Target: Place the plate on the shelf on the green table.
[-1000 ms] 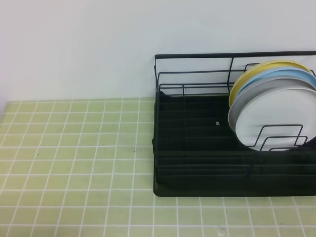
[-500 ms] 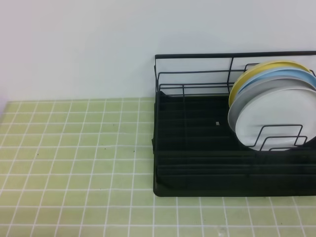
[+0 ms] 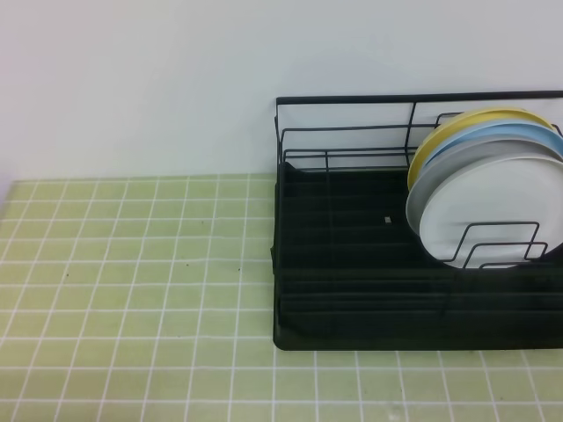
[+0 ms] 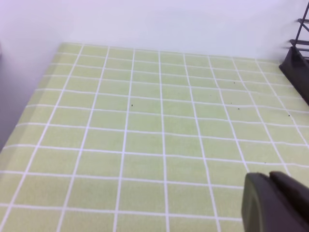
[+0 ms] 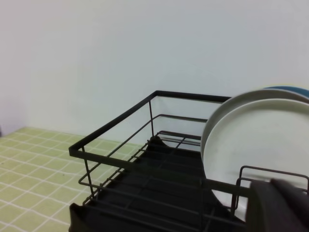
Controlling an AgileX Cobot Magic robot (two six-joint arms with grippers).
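The white plate stands on edge at the front of a row of plates in the black wire shelf, which sits on the green tiled table. The right wrist view shows the plate upright in the shelf behind a wire loop divider. No arm shows in the exterior view. My left gripper shows only as dark fingertips pressed together, low over bare tiles. My right gripper shows likewise, empty, just in front of the shelf.
Behind the white plate stand a grey-white plate, a pale-blue plate and a yellow plate. The left half of the shelf tray holds no dishes. A white wall runs behind the table.
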